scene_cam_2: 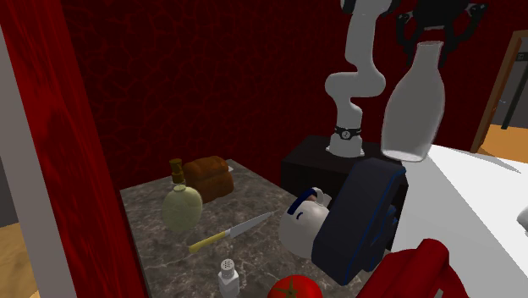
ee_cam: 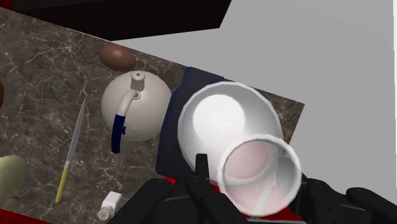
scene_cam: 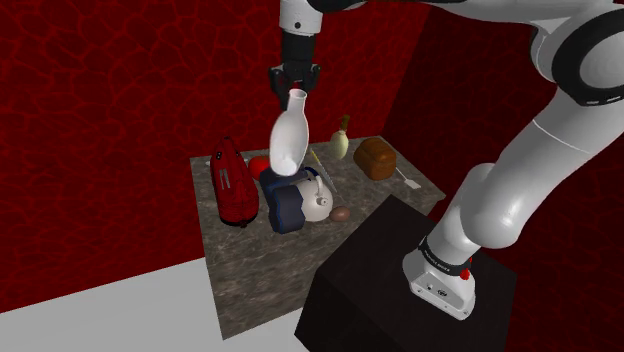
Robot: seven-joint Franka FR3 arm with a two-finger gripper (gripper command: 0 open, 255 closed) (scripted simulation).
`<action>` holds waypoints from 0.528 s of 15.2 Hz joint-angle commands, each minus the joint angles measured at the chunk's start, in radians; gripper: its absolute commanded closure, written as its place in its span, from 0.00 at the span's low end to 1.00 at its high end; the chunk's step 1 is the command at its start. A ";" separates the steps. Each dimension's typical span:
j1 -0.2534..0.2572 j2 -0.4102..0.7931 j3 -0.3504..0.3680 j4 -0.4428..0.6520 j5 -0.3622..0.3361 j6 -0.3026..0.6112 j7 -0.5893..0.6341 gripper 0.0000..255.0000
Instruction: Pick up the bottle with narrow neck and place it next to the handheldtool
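Your gripper (scene_cam: 295, 90) had its jaws clamped on the neck of the white bottle (scene_cam: 288, 138), which hung nearly upright beneath them, lifted off the table (scene_cam: 250, 272), with the red handheld tool (scene_cam: 234, 185) lying lower, toward the shoulder view's left.

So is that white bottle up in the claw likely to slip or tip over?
The white bottle looks smooth and glossy, so it may slip in the claw, which grips only its neck; it hangs tilted. Probably stiff: no sagging shows. Its wide base should stand steadily once set down.
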 commanded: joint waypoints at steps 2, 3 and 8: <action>0.028 0.071 0.034 0.083 -0.005 -0.012 0.065 1.00; 0.038 0.095 0.045 0.113 -0.008 -0.017 0.087 1.00; 0.093 0.225 0.092 0.273 -0.032 -0.049 0.189 1.00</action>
